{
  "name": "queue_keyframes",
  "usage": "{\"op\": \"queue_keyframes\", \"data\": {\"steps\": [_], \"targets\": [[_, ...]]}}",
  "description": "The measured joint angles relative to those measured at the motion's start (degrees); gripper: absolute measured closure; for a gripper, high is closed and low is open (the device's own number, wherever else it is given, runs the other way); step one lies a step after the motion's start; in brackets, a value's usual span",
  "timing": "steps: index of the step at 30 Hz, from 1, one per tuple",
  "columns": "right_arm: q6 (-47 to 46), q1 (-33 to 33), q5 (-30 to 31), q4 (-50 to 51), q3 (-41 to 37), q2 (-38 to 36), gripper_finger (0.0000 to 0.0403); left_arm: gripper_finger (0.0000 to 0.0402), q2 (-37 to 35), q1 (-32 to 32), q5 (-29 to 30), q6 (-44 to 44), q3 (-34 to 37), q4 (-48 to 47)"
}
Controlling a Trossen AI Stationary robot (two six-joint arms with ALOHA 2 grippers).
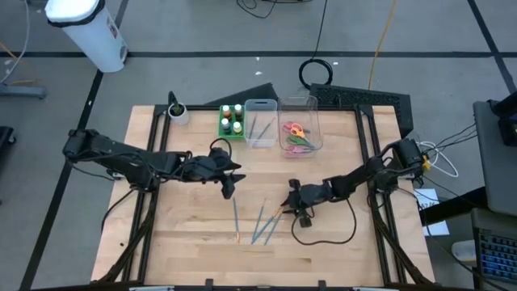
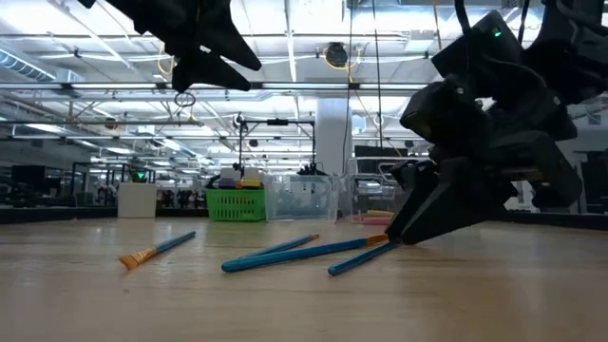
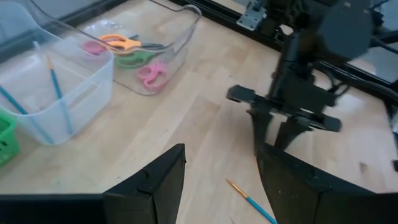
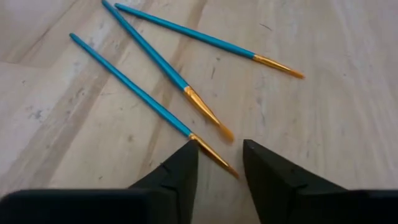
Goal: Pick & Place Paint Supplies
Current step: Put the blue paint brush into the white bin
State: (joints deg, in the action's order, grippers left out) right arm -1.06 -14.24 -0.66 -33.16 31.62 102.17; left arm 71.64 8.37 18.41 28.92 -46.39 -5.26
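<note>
Four thin blue-handled brushes lie flat on the wooden table: one (image 1: 236,218) apart to the left and three (image 1: 265,224) close together. My right gripper (image 4: 217,149) is low at the table, open. Its fingers stand on either side of the orange bristle end (image 4: 214,157) of the nearest brush (image 4: 130,87). My left gripper (image 1: 229,189) hangs open and empty above the table, left of the right gripper. At the far edge, white-capped paint bottles sit in a green tray (image 1: 222,123). More brushes lie in one clear bin (image 1: 260,123), scissors in another (image 1: 297,136). My right gripper comes down slanting from the table's right, with the brush's bristle end lying on the table between its fingers. One fingertip (image 4: 186,155) stands right against the brush's ferrule. Whether it touches the brush I cannot tell.
A white cup (image 1: 178,113) stands at the far left corner of the table. A black cable (image 1: 327,234) loops on the wood near my right arm. Bare wood lies along the near edge.
</note>
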Motion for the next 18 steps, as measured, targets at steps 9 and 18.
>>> {"op": "queue_keyframes", "data": {"steps": [9,18], "targets": [[-2.26,-2.27,0.12,6.40,-0.11,0.06,0.0369,0.0195,0.00,-0.03,1.64,-0.07,0.00,-0.02],[-5.78,-5.29,0.77,7.49,-0.13,0.21,0.0401,0.0194,0.01,-0.03,1.29,0.27,-0.02,-0.08]]}}
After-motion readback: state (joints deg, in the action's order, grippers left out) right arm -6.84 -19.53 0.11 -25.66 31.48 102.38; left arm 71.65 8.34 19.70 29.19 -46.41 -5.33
